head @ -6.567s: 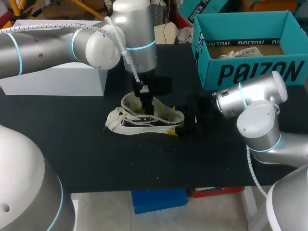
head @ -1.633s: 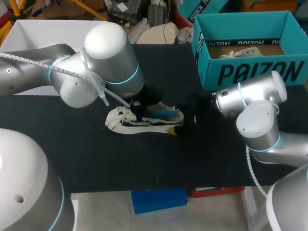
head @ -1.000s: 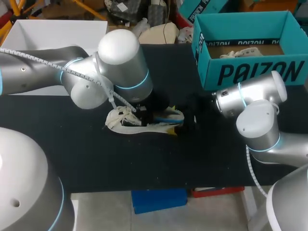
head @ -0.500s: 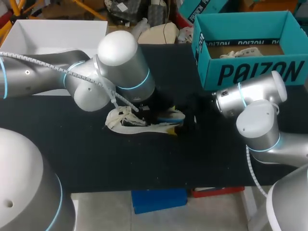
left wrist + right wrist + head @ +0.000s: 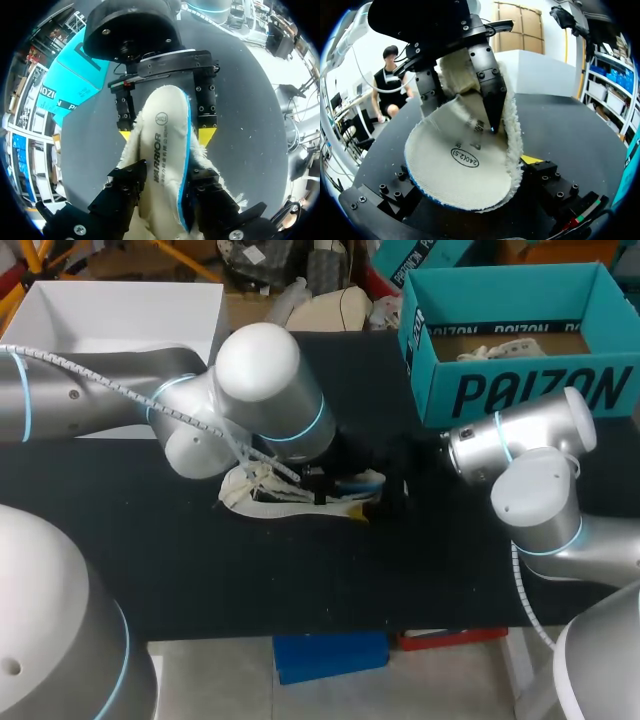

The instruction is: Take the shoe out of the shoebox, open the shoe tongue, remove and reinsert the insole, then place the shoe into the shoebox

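Left gripper [image 5: 167,180]: black fingers [image 5: 125,192] clamped on the two long edges of the white fabric insole with a blue foam rim [image 5: 161,150], pinched from both sides.
Right gripper [image 5: 166,134]: yellow tips [image 5: 207,136] pressed against either side of the heel, so it is grasping the cream fleece-lined shoe with dark side panels [image 5: 262,498] there.

Pose:
- Left arm comes in from the left, big elbow joint hanging over mid-table. Its wrist is dropped low and angled along the shoe toward the heel.
- Right arm is folded at the right side of the table. Its wrist is roughly level, pointing left at the heel, so the two grippers face each other along the shoe.

Count: 2 shoes, 1 insole, 1 teal open-topped cardboard shoebox [image 5: 520,390], 2 grippers on the job.

Insole: round stamp and print facing up, bowed. Its heel end is spread over the fleece heel collar just in front of the right gripper, and the rest rises between the left fingers. Not seated flat.

Shoe: lying on the black tabletop [image 5: 300,580] near the centre, laces loose at the toe end, heel toward the shoebox. The shoebox sits well apart at the far right corner, with another cream shoe [image 5: 500,348] inside. White rectangular box [image 5: 120,310] at far left.
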Robot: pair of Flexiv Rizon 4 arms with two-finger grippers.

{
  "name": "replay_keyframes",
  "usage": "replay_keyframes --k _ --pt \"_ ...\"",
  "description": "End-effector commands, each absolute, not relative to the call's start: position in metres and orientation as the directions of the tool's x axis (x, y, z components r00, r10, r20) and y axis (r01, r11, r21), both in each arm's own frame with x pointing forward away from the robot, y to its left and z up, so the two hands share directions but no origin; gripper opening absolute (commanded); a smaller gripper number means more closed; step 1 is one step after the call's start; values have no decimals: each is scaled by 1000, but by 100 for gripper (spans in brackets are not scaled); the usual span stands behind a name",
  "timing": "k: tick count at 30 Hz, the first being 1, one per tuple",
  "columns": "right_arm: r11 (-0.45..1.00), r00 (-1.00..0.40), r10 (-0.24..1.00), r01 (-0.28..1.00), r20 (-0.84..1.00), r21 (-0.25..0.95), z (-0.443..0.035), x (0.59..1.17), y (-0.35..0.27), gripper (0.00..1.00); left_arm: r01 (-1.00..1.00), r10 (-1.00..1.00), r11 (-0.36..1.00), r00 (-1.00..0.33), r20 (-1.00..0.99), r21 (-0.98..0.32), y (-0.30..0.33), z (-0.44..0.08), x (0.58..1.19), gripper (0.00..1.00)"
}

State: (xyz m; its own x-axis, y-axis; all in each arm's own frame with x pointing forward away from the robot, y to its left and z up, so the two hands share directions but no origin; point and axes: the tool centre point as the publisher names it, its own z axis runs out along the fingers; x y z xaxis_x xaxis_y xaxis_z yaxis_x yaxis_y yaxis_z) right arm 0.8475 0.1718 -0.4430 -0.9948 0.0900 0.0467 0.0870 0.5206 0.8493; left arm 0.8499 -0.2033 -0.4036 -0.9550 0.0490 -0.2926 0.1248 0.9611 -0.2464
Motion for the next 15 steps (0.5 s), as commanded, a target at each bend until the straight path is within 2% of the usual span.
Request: replay_keyframes --k 1,9,10,11,12,15 --pt "521 -995 91 88 47 849 -445 847 171 0 124 43 959 -952 -303 -254 -208 -404 851 39" --pt "521 -995 91 88 47 849 -445 847 171 0 130 38 953 -947 -319 -275 -218 -398 851 33" --pt "521 -995 91 88 47 849 -445 847 171 0 132 37 952 -946 -323 -277 -219 -398 851 28" --pt "521 -995 91 88 47 849 -445 847 171 0 133 35 949 -946 -324 -284 -219 -396 851 19" --pt "521 -995 91 88 47 849 -445 847 171 0 131 33 948 -946 -322 -290 -219 -395 851 0" --pt "521 -995 91 88 47 849 -445 847 171 0 134 32 940 -950 -310 -313 -215 -390 846 0"
